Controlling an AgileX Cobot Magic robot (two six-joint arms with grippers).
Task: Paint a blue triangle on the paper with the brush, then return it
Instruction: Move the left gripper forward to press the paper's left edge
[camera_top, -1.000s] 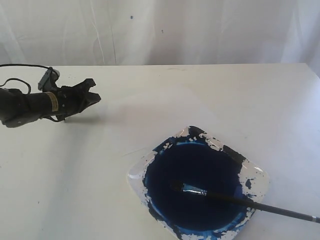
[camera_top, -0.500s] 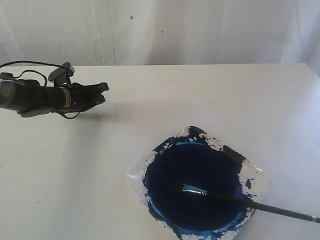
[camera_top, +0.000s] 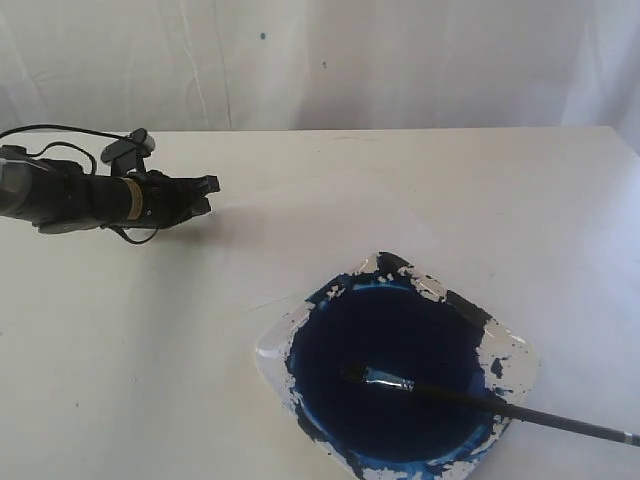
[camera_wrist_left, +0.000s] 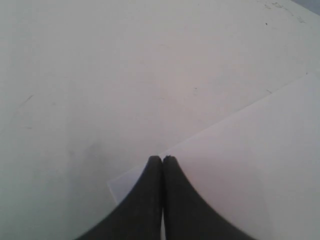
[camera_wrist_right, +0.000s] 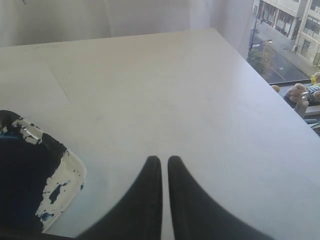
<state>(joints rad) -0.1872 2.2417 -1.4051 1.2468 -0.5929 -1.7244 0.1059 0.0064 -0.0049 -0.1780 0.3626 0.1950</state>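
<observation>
Black and clenched on nothing, my left pincer hovers at ten o'clock over the table, tips above a corner of the paper. At five o'clock sits the paint dish. The brush lies in it, bristles in the blue, handle crossing the rim toward four o'clock. My right pincer, near the dish, is closed and empty.

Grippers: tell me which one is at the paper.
The left gripper: its tips point at a corner of the paper. The right gripper faces bare table beside the paint dish.
</observation>
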